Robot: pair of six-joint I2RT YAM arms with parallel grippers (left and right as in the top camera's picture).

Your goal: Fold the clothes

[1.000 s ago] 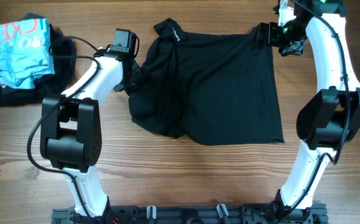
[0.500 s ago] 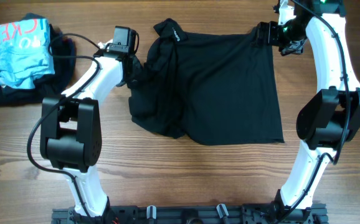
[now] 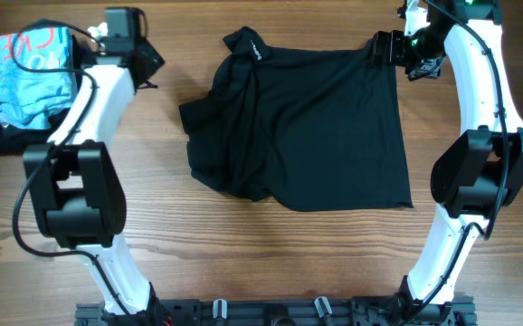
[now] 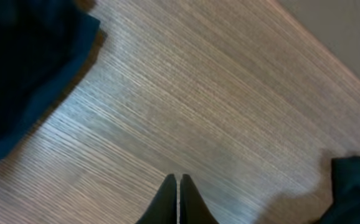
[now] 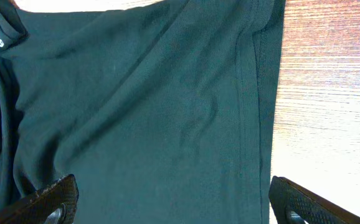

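Hovering shut, empty: left claw (image 4: 178,180) over bare table (image 4: 230,93); right claw (image 5: 170,202) wide open above T-shirt (image 3: 316,127) edge.

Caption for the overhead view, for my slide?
Black T-shirt rumpled on the table; right end effector open at its far corner, left end effector shut over bare wood.

White arms (image 3: 483,72), bulky black joints (image 3: 479,172), black cables (image 3: 19,217), textured black right end effector (image 5: 170,193)
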